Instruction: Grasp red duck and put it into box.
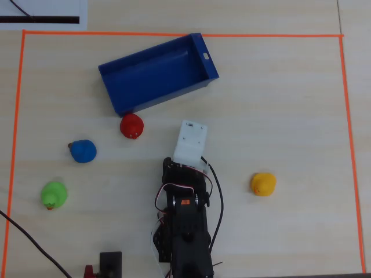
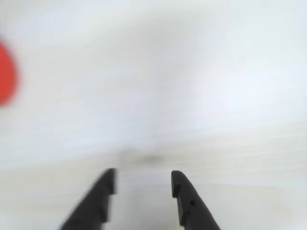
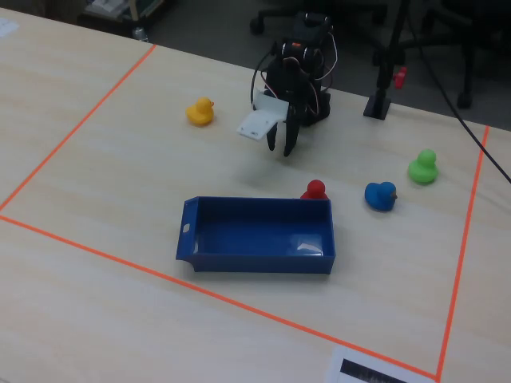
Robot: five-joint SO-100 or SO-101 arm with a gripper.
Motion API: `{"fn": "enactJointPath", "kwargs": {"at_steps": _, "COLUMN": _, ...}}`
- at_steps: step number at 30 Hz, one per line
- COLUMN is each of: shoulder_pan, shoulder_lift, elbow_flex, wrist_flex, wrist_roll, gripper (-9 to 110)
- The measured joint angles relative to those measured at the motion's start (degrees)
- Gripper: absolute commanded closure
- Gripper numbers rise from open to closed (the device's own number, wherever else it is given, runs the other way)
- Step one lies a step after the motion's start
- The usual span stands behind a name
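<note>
My black two-finger pincer hung empty, jaws narrowly parted, over bare table. The small rounded red toy duck sat just beside the dark-blue open-top box; I needed to swing across, widen, then descend squarely.

Wrist view: table surface blurred throughout; the red duck is an unfocused red patch cut off by the left edge; the gripper shows only its finger ends, the rest cut by the bottom edge. Overhead view: fingers hidden beneath the white camera housing. Fixed view: the red duck is partly hidden behind the box wall
</note>
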Motion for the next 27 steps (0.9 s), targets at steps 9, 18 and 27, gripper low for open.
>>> {"fn": "enactJointPath", "kwargs": {"at_steps": 9, "shoulder_pan": -5.1, "shoulder_lift": -29.3, "elbow_flex": -32.3, "wrist_flex": 0.7, "wrist_roll": 5.1, "gripper": 60}}
{"fn": "enactJointPath", "kwargs": {"at_steps": 18, "shoulder_pan": -17.8, "shoulder_lift": -56.5, "elbow_flex": -49.7, "wrist_flex": 3.8, "wrist_roll": 11.7, "gripper": 58}}
{"fn": "enactJointPath", "kwargs": {"at_steps": 27, "shoulder_pan": -21.5, "shoulder_lift": -69.4, "elbow_flex": -51.7, "wrist_flex": -4.0, "wrist_roll": 13.6, "gripper": 58}}
